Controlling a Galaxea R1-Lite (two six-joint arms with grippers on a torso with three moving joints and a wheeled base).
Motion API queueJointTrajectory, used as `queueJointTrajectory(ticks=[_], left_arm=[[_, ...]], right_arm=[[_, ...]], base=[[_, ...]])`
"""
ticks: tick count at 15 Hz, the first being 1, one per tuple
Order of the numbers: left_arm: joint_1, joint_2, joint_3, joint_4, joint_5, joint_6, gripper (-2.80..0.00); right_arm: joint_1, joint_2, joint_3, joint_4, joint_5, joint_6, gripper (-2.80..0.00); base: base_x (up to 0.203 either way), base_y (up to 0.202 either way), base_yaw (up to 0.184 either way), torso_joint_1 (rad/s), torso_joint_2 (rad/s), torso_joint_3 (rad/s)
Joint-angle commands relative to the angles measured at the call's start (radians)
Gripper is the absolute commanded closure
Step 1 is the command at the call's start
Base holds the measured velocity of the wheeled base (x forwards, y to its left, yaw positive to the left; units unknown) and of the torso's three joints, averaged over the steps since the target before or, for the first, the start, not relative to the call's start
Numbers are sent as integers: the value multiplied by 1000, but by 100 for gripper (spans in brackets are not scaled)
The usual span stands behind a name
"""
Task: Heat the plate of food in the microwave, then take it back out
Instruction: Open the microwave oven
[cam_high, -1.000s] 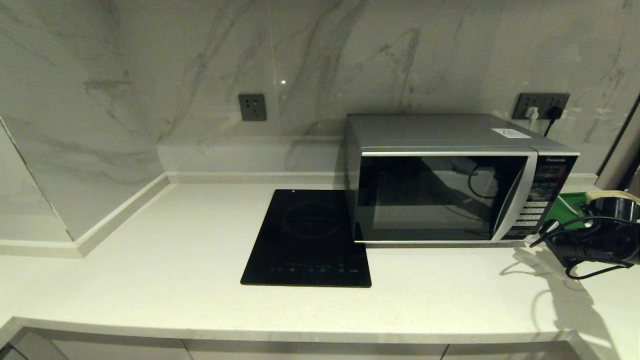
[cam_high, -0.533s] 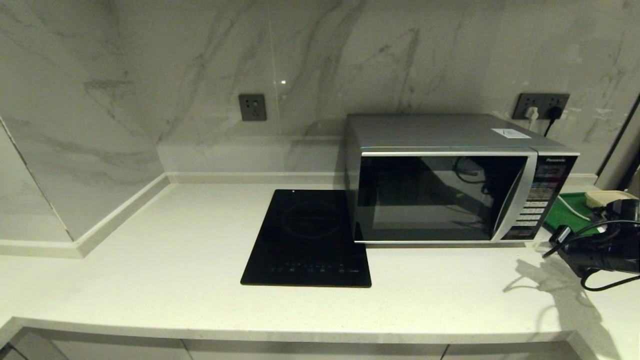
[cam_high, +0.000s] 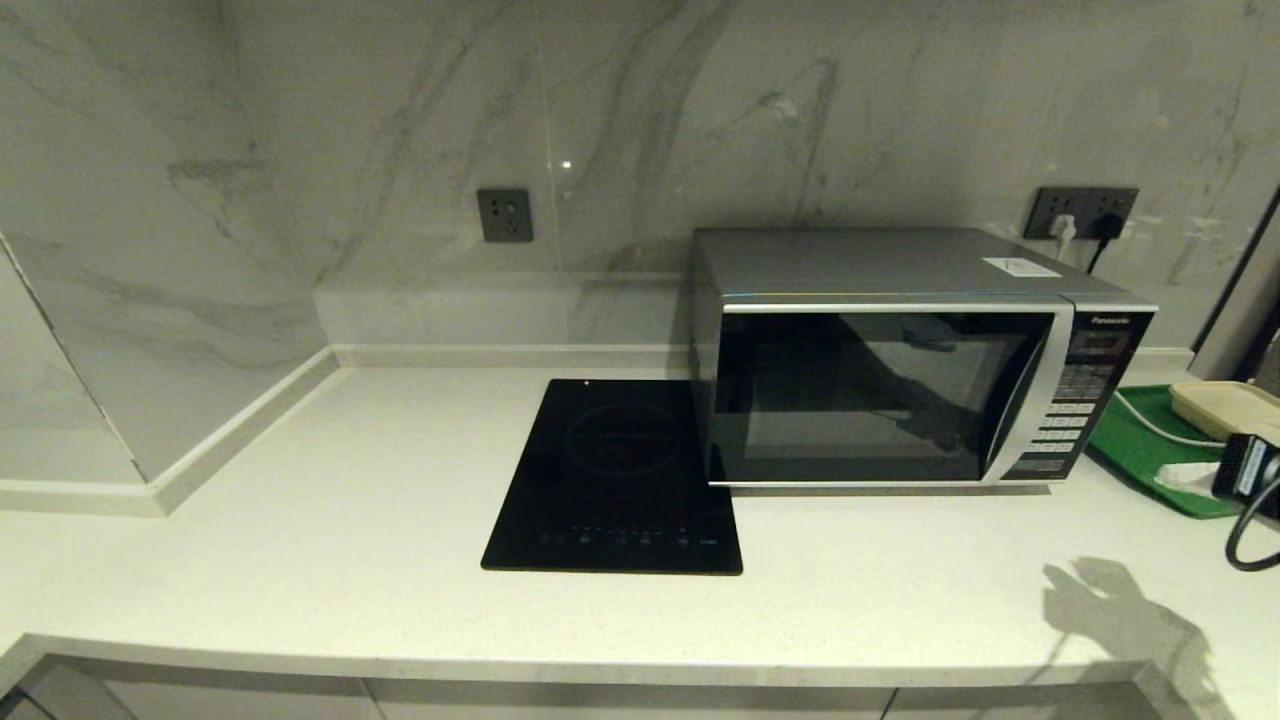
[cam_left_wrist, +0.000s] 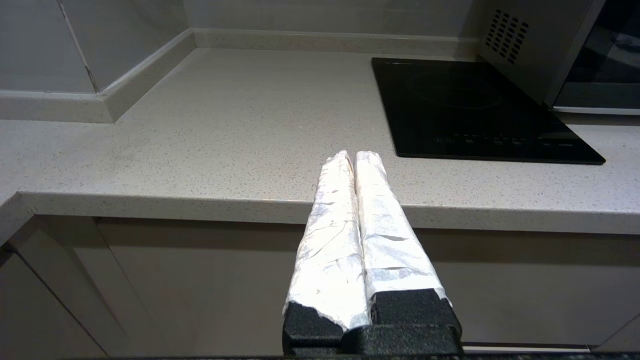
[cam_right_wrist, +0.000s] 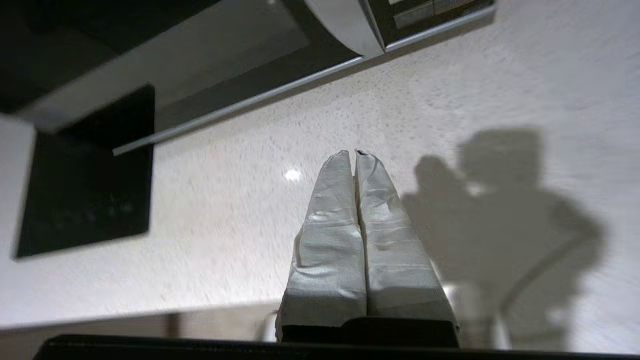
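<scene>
The microwave (cam_high: 915, 355) was found at the centre right of the head view, standing on the worktop (cam_high: 300, 560) with its dark door closed. No plate of food could be made out in any view. A black cooktop (cam_high: 615, 478) was noted just beside it at the centre, and a green tray (cam_high: 1140, 450) at the right edge. The right claw (cam_right_wrist: 355, 154) was seen above the worktop before the microwave, fingers pressed together and empty. The left claw (cam_left_wrist: 351, 156) was recorded near the worktop's front edge, likewise pressed together.
</scene>
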Motion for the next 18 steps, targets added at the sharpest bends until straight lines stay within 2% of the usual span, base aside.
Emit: queueJointTrajectory(ticks=[1,3,5,9,11,13,16,18], left_arm=[[0,0,0,0,1,-1,0],[0,-2,0,0,1,-1,0],[0,0,0,0,1,-1,0],[0,-2,0,0,1,-1,0],[0,-2,0,0,1,-1,0],[0,-1,0,0,1,-1,0],[0,-1,0,0,1,-1,0],[0,0,0,0,1,-1,0]], right_arm=[[1,-304,-12,162,-20,-106,0],[20,-478,-88,417,-32,-154,0],[38,-635,-249,749,-21,-177,0],[51,-816,-586,1334,99,-187,0],[106,-890,-653,1457,141,-187,0],[176,-918,-733,1554,126,-181,0],[310,-997,-811,1660,3,-167,0],[334,-1104,-800,1663,-95,-162,0]], base=[[0,0,0,0,0,0],[0,0,0,0,0,0],[0,0,0,0,0,0],[0,0,0,0,0,0],[0,0,0,0,0,0],[0,0,0,0,0,0],[0,0,0,0,0,0],[0,0,0,0,0,0]])
